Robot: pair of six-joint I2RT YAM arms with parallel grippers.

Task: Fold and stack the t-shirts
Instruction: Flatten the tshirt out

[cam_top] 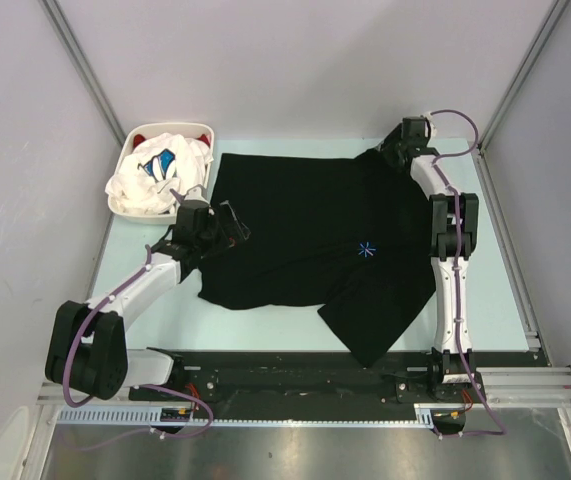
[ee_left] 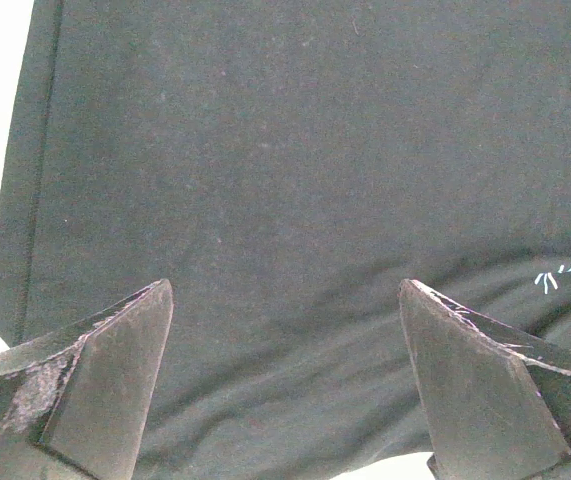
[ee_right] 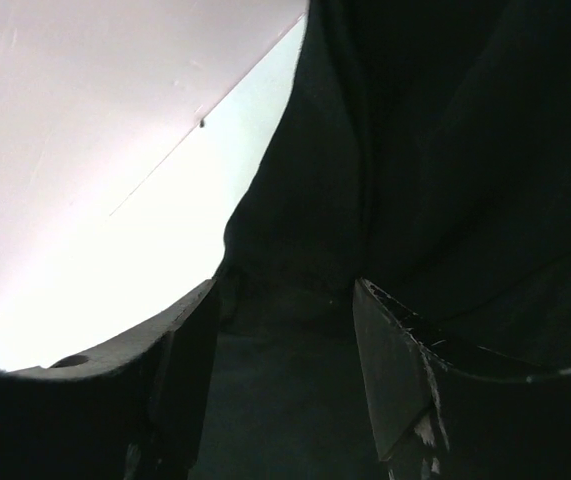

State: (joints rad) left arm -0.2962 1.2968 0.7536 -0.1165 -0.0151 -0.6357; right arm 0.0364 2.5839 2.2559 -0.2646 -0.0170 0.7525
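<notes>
A large black t-shirt (cam_top: 295,240) lies spread on the table, with a small blue starburst (cam_top: 367,249) on its chest. My left gripper (cam_top: 231,228) hovers over the shirt's left side. Its jaws stand wide open (ee_left: 285,285), with flat black cloth (ee_left: 295,160) below them and nothing between. My right gripper (cam_top: 385,156) is at the shirt's far right corner. Its jaws (ee_right: 285,290) are partly apart, and a fold of the black cloth (ee_right: 295,250) lies between them. A white t-shirt with blue print (cam_top: 160,170) is heaped in the basket over a bit of red cloth (cam_top: 141,134).
The white oval basket (cam_top: 123,160) stands at the far left corner, just beyond my left gripper. Grey walls close in the table on three sides. Pale table surface (ee_right: 115,230) shows beside the shirt's edge in the right wrist view.
</notes>
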